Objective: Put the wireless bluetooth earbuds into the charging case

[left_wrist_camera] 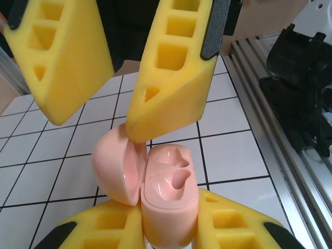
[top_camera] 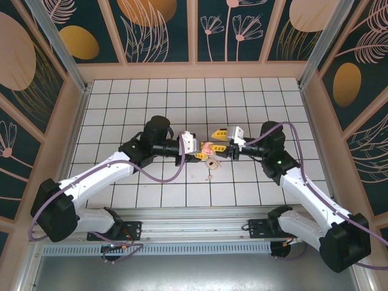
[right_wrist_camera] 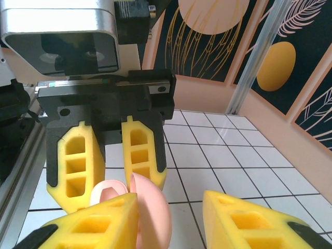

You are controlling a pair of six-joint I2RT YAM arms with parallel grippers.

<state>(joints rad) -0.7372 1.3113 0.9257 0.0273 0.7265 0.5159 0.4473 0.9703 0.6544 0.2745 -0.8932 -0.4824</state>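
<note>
From above, your left gripper (top_camera: pixel 202 151) and right gripper (top_camera: pixel 219 142) meet near the middle of the white gridded tabletop (top_camera: pixel 254 97), with the small round salmon-pink plastic charging case (top_camera: pixel 210 147) between them.

On the left wrist camera, your left gripper (left_wrist_camera: pixel 168 228) is clamped on the base of the case (left_wrist_camera: pixel 171 181). The case is hinged open (both wells look bare). The right gripper (left_wrist_camera: pixel 98 129) is spread wide, one yellow foam fingertip (left_wrist_camera: pixel 137 132) touching the lid.

On the right wrist camera, your right gripper (right_wrist_camera: pixel 168 202) gapes around the case (right_wrist_camera: pixel 153 212), and the left gripper (right_wrist_camera: pixel 110 192) is behind it.
</note>
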